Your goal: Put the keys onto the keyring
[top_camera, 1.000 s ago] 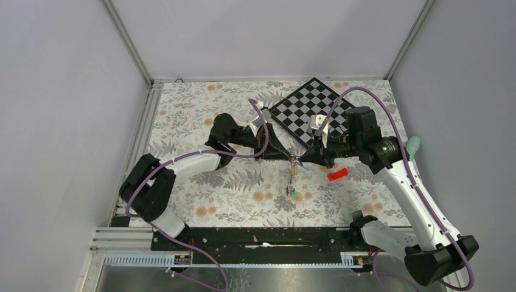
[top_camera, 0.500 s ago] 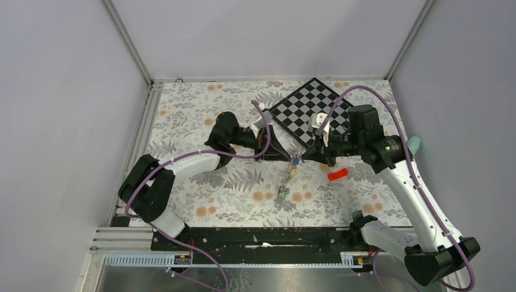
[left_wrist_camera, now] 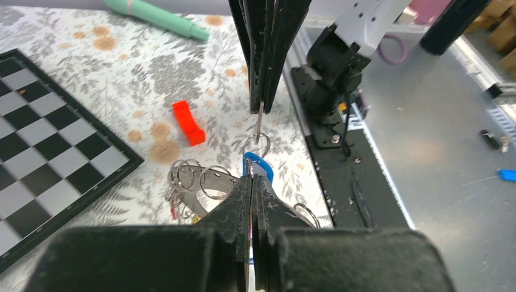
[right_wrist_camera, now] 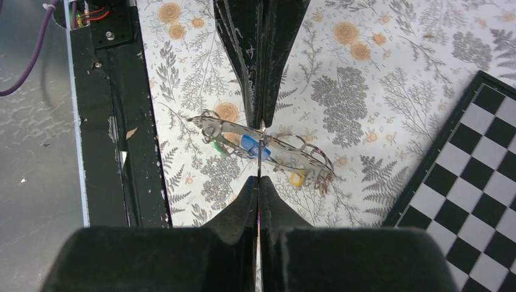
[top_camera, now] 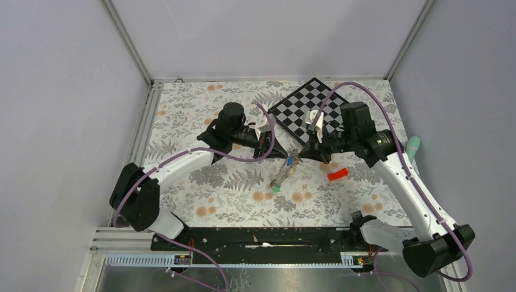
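Left end effector and right end effector, both clamped on the keyring between them, should pull gently, without twisting.

The top camera is looking down from behind the bases over the whole table, while the wrist cameras are facing each other closely, sharing the keys and chequered board.
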You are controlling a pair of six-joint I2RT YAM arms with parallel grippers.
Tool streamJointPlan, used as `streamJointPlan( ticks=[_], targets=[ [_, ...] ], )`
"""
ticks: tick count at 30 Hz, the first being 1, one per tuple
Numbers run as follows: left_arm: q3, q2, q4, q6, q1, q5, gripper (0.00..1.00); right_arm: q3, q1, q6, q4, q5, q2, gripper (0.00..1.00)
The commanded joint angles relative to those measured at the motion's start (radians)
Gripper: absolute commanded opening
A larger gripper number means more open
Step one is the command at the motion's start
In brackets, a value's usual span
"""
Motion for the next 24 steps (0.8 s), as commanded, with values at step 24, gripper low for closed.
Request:
streamJointPlan(
  ticks=[24],
  targets=[
    [0.063, 0.042, -0.666, 0.599, -0.146, -0.458, 0.00, -0.298, 0.012, -0.092, -0.022, 0.278, -0.106, 0.00]
  ],
)
